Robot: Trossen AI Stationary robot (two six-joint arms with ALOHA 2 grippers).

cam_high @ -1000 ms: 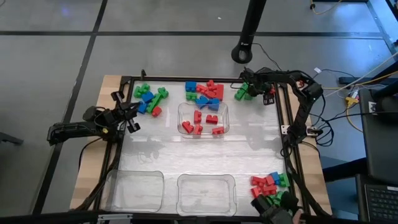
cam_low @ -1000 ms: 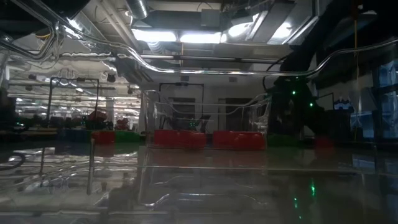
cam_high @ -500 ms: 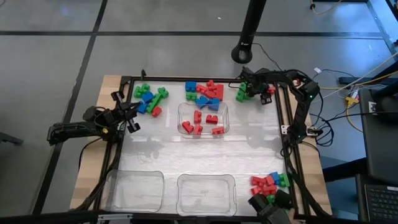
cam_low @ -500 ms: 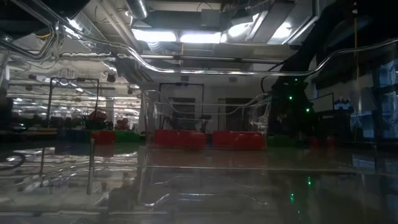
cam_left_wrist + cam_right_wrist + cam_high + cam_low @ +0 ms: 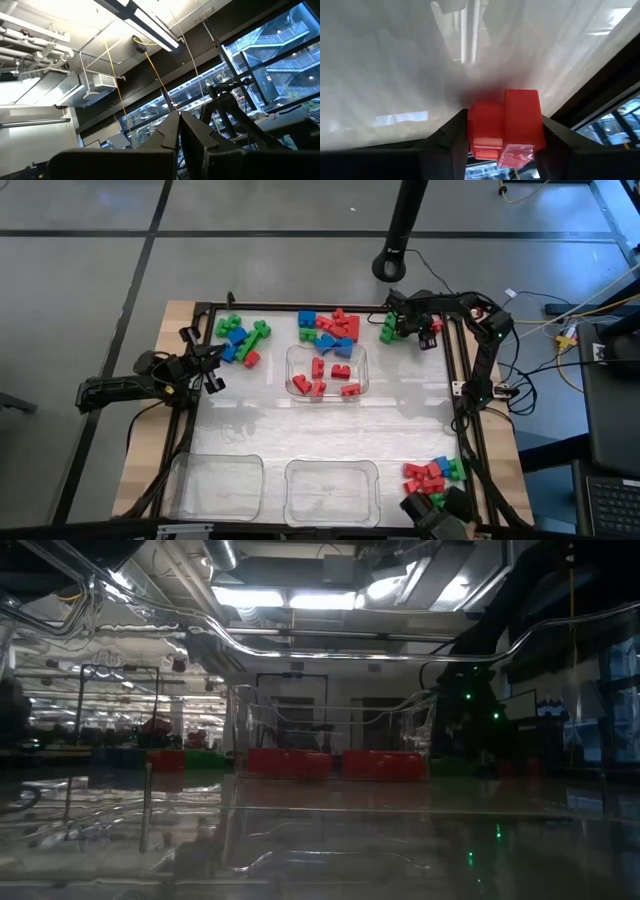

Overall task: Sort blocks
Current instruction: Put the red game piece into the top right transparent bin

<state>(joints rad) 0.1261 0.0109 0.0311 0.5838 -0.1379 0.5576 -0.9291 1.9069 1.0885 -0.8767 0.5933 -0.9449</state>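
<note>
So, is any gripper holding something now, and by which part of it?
The right gripper holds a red block between its fingers, pressing on its two opposite sides. The left gripper is shut and holds nothing.

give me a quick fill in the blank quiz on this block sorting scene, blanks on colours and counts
1. The block between the right gripper's fingers is ____.
2. The clear tray nearest the far edge of the table holds only ____ blocks.
3. The number of clear trays with nothing in them along the table's near edge is ____.
4. The left gripper, by the table's left edge, is shut and holds ____.

Missing words: red; red; two; nothing
</note>
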